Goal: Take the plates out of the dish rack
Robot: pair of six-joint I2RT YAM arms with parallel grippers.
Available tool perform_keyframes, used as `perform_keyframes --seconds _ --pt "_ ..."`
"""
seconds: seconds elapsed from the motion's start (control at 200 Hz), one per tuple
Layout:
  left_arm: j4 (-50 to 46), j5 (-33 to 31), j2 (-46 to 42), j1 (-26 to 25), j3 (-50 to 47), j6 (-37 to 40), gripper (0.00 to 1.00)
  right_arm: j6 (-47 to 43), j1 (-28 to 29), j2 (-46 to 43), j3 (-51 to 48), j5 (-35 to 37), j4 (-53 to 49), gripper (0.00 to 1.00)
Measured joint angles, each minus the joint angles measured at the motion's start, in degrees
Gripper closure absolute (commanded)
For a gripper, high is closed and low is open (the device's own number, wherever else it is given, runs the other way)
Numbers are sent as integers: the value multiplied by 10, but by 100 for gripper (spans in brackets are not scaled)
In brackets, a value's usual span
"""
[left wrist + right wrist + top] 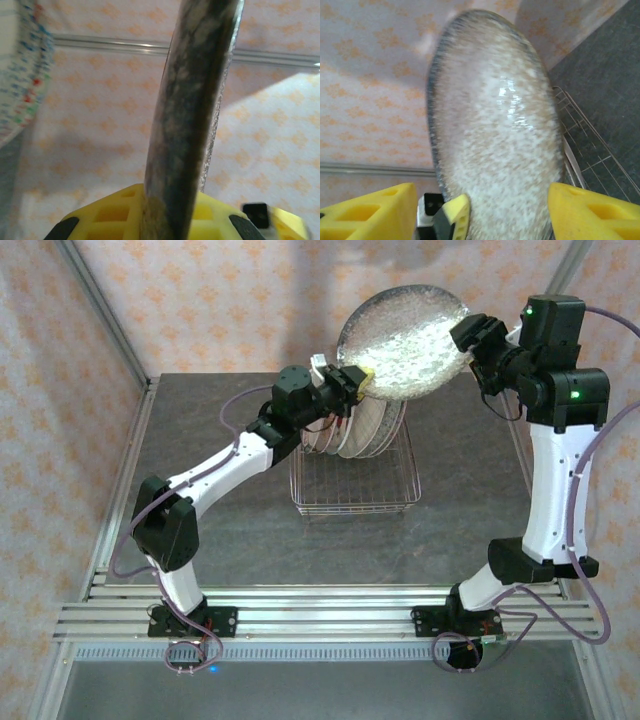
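Observation:
A speckled grey-brown plate (pixel 405 340) hangs in the air above the dish rack (pixel 355 490), tilted with its face toward the camera. My left gripper (pixel 355 380) is shut on its lower left rim. In the left wrist view the plate (pixel 195 110) stands edge-on, pinched in that gripper (pixel 170 200). My right gripper (pixel 478 340) is at the plate's right rim. In the right wrist view the plate (pixel 500 145) lies between the wide-apart yellow fingers (pixel 592 212) of that open gripper (pixel 480 200). Several more plates (pixel 365 425) stand upright in the rack.
The rack's wire side (pixel 592 150) lies just below and right of the raised plate. A plate with coloured lettering on its rim (pixel 22 75) is close on the left of my left gripper. Patterned walls enclose the dark table (pixel 230 530).

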Motion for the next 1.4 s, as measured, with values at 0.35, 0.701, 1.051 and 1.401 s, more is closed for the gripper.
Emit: perform_keyframes --seconds 0.35,0.701,1.051,1.401 --pt "-111 0 -2 44 -49 34 100 -89 3 -52 -31 -14 13 27" --pt "-108 0 -68 84 -82 40 100 -152 52 -76 -105 -14 25 27" --pt "-84 2 -103 138 -91 50 100 -203 117 -55 -120 -23 53 27" --pt "-90 2 -146 204 -116 54 100 -231 163 -9 -122 -42 105 29"
